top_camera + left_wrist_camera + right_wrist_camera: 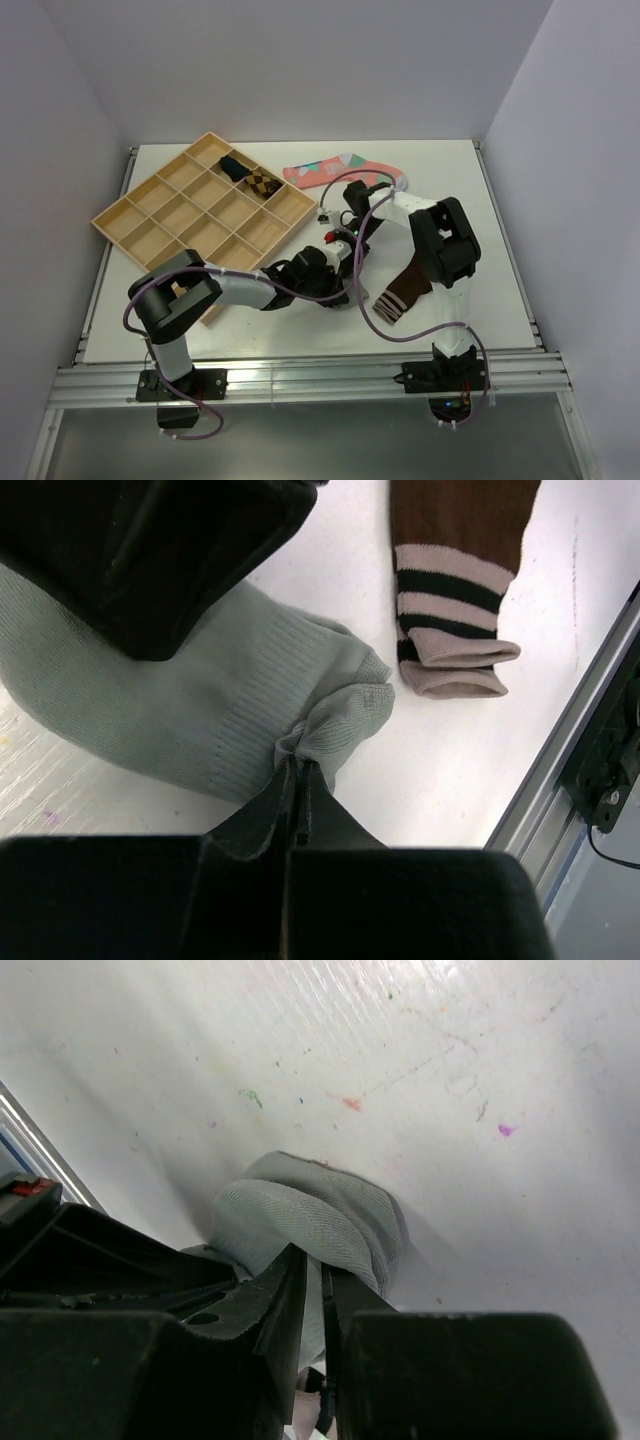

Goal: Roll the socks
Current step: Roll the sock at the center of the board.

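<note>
The grey ankle sock (190,710) lies bunched on the white table between both grippers. My left gripper (299,767) is shut on a pinch of fabric at one end of it. My right gripper (321,1268) is shut on a rolled fold of the grey sock (300,1215) at its other end. In the top view both grippers meet at the table's middle, left (333,275) and right (345,245), and hide the grey sock. The brown sock (405,290) with a white-striped cuff (450,590) lies flat just right of them, untouched.
A wooden compartment tray (190,215) stands at the back left, holding a dark rolled sock (235,167) and a chequered one (262,183). A pink patterned sock (340,168) lies behind the arms. The table's metal front rail (575,745) is close by.
</note>
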`<state>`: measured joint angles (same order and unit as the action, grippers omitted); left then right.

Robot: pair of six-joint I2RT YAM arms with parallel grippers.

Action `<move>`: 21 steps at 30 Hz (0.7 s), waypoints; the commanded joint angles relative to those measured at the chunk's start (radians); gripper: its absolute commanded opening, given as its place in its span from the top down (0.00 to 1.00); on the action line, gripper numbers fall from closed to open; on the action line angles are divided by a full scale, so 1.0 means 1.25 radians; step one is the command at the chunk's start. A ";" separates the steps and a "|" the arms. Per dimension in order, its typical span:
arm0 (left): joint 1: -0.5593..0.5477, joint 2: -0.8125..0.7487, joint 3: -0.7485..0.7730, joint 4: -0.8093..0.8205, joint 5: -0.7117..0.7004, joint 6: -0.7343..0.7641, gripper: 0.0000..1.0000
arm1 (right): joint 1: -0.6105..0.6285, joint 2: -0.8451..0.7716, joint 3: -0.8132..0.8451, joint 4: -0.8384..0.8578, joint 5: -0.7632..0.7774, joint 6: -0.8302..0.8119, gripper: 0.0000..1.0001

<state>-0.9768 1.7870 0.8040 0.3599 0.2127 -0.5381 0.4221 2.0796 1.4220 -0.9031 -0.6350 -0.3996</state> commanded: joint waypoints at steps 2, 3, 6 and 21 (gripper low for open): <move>0.006 -0.020 0.032 -0.127 0.030 0.024 1.00 | 0.003 0.033 0.037 0.046 0.018 0.007 0.81; 0.007 -0.004 0.048 -0.138 0.046 0.023 1.00 | 0.005 0.036 0.036 0.048 0.018 0.006 0.81; 0.025 0.028 0.070 -0.154 0.099 -0.008 1.00 | 0.006 0.032 0.027 0.056 0.020 0.006 0.82; 0.062 0.126 0.104 -0.233 0.251 -0.189 1.00 | -0.037 -0.133 -0.048 0.212 0.085 0.153 0.50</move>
<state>-0.9012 1.8900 0.9546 0.2169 0.4530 -0.6544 0.3969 2.0018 1.3605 -0.7948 -0.5850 -0.2485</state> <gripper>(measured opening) 0.024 0.495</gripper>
